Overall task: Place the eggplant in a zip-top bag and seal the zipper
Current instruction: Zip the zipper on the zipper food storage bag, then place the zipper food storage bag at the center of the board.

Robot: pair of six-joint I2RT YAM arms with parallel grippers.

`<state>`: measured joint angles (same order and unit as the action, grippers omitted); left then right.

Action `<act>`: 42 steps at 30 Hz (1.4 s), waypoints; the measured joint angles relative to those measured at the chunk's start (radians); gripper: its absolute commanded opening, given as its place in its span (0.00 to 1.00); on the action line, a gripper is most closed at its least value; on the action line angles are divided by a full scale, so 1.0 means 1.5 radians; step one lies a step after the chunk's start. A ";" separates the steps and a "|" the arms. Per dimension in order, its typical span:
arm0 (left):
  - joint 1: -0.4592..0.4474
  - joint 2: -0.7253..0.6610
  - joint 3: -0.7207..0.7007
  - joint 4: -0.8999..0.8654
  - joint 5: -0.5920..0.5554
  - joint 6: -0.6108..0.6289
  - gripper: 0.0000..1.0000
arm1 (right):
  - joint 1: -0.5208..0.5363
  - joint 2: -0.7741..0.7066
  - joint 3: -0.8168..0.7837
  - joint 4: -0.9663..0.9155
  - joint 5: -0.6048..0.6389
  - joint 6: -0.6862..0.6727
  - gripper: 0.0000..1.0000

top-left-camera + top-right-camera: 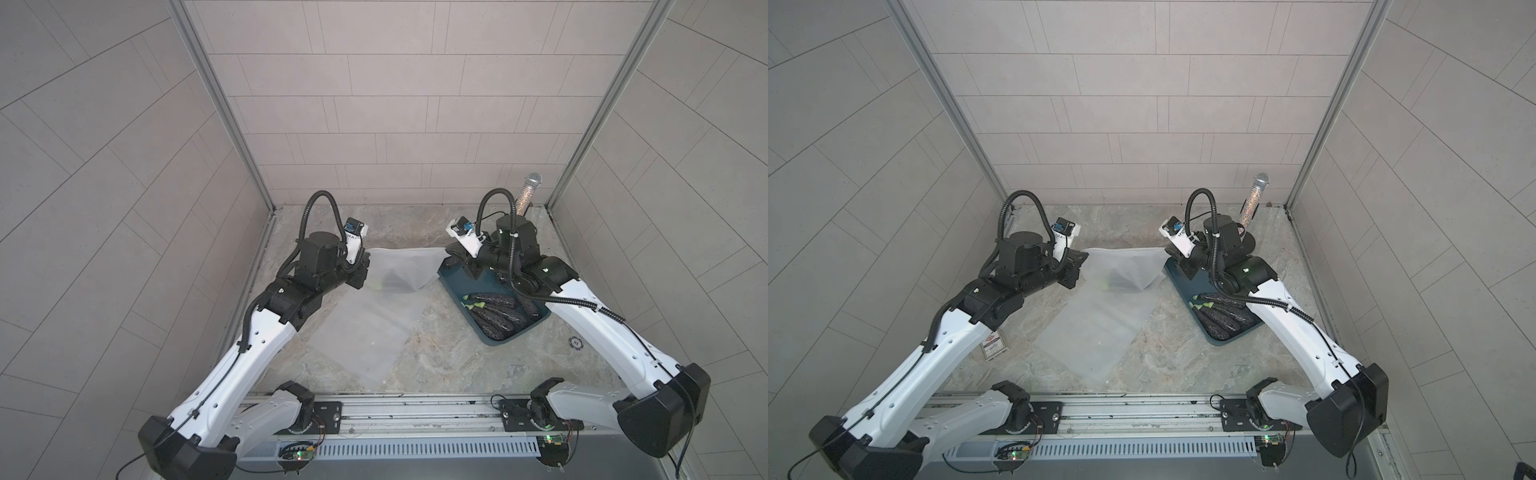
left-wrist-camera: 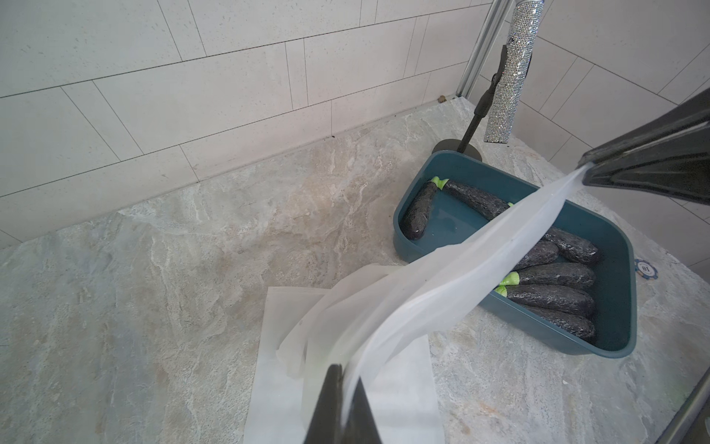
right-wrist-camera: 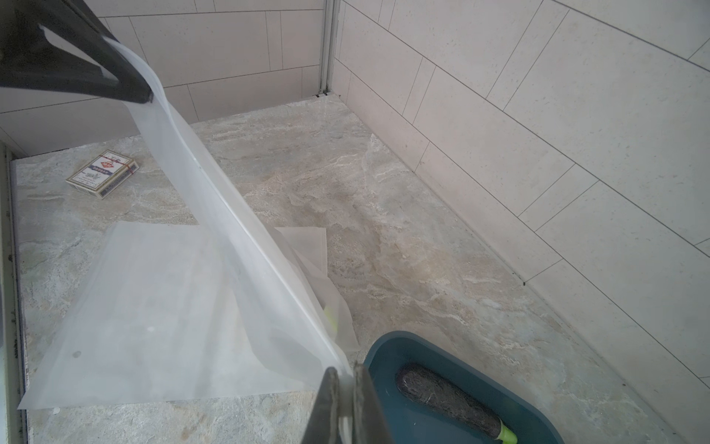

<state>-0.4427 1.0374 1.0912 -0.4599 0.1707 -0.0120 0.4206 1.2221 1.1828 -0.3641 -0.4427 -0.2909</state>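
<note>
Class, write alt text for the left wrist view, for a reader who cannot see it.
A translucent zip-top bag is stretched between the left gripper, shut on one end, and the right gripper, shut on the other. Beyond it, a teal tray of dark eggplants sits on the stone-patterned table.

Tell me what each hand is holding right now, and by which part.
Both hold one zip-top bag: left hand pinches one end of its upper edge, right hand the opposite end.
</note>
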 measured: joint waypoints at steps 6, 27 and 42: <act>0.000 0.000 -0.002 0.002 -0.003 -0.006 0.00 | 0.000 0.000 0.000 0.000 0.004 0.002 0.04; 0.026 0.043 0.013 0.014 -0.080 -0.107 0.00 | 0.011 0.052 0.050 0.070 0.141 0.154 0.49; 0.026 0.071 0.043 0.015 -0.111 -0.134 0.00 | -0.010 0.006 -0.124 0.154 0.011 0.180 0.54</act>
<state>-0.4042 1.1446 1.1553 -0.4374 0.0040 -0.2134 0.4057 1.2316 0.9970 -0.1329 -0.4255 -0.0204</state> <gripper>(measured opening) 0.049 0.529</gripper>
